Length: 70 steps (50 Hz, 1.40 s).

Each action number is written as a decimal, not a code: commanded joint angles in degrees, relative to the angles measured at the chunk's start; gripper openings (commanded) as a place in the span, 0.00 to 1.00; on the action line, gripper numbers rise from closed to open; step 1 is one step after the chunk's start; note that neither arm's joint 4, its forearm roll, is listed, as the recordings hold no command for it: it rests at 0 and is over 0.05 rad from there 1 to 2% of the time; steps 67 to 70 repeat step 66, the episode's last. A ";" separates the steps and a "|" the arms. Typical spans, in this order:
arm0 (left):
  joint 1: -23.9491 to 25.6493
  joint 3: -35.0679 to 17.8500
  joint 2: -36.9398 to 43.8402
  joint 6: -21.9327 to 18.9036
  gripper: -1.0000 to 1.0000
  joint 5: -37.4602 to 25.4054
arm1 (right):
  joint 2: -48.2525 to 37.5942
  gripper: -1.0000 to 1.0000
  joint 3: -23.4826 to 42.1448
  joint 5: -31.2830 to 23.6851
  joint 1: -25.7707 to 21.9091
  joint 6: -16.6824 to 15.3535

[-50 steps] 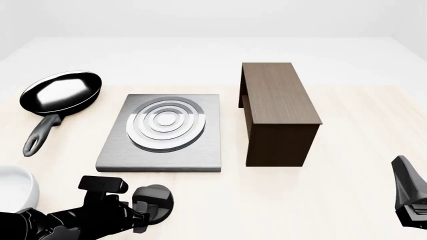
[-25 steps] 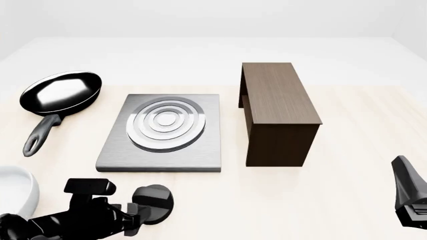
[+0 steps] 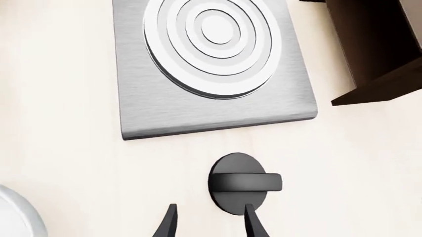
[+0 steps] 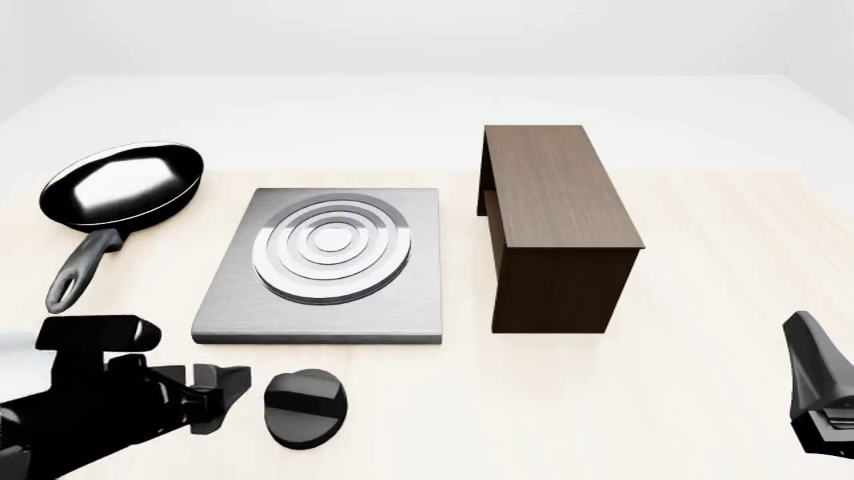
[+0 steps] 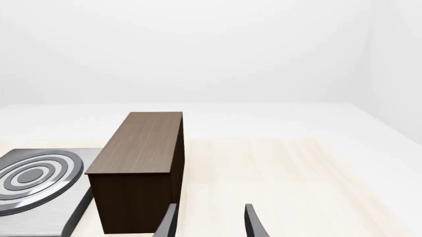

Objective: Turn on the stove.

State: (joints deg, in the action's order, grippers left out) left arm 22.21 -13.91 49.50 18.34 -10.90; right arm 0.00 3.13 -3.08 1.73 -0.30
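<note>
1. Front view: the stove (image 4: pixel 324 265), a flat brushed-grey square slab with concentric silver rings, lies on the pale wooden table (image 4: pixel 694 400), left of centre.
2. Its black round knob (image 4: pixel 306 407) lies flat on the table just in front of the slab's near edge, apart from it. A raised bar crosses the knob's top.
3. The left gripper (image 4: pixel 218 398) sits at the lower left, just left of the knob and not touching it. In the left wrist view its two fingertips (image 3: pixel 252 224) stand spread with a gap between them, holding nothing; one tip overlaps the knob's (image 3: pixel 239 183) near rim in that picture, but contact cannot be confirmed.
4. The right gripper (image 4: pixel 817 395) is at the lower right edge, well apart from the stove. In the right wrist view its fingers (image 5: pixel 252 223) stand parted and hold nothing.
5. Containers: a black frying pan (image 4: pixel 123 185) rests left of the stove, handle pointing toward the arms; its bowl shows only a bright reflection, no contents visible.
6. A dark brown wooden cabinet (image 4: pixel 554 222) stands right of the stove, near but separate. An opening shows on its left side; the interior is too dark to inspect.
7. A white rounded object (image 3: pixel 17 217) shows at the edge of the left wrist view; it cannot be identified.
</note>
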 commanded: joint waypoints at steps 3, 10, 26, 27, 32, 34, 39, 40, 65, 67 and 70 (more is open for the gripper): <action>-4.37 -6.00 -5.94 -2.69 1.00 -8.07 | 0.00 1.00 0.00 0.00 0.00 0.00; -6.30 -9.76 -6.48 -4.19 1.00 -10.22 | 0.00 1.00 0.00 -0.02 0.00 0.00; -10.41 -19.00 -4.95 -9.11 1.00 -13.25 | 0.00 1.00 0.00 -0.01 -0.01 0.00; -11.16 -20.83 -4.37 -10.25 1.00 -13.69 | 0.00 1.00 0.00 0.00 -0.01 -0.01; -12.17 -24.06 -3.55 -10.98 1.00 -14.80 | 0.00 1.00 0.00 0.00 0.00 0.01; -12.13 -25.49 -3.53 -11.91 1.00 -15.37 | 0.00 1.00 0.00 -0.01 -0.01 0.00; -12.25 -27.56 -3.03 -12.19 1.00 -16.05 | 0.00 1.00 0.00 0.00 0.00 0.01; -12.42 -27.93 -2.94 -12.41 1.00 -16.15 | 0.00 1.00 0.00 -0.01 0.00 0.00; -14.58 -33.01 -3.04 -12.62 1.00 -17.21 | 0.00 1.00 0.00 -0.01 -0.01 -0.01; -14.70 -32.82 -2.82 -12.70 1.00 -16.74 | 0.00 1.00 0.00 -0.01 -0.01 -0.01; -14.70 -32.82 -2.82 -12.70 1.00 -16.74 | 0.00 1.00 0.00 -0.01 -0.01 -0.01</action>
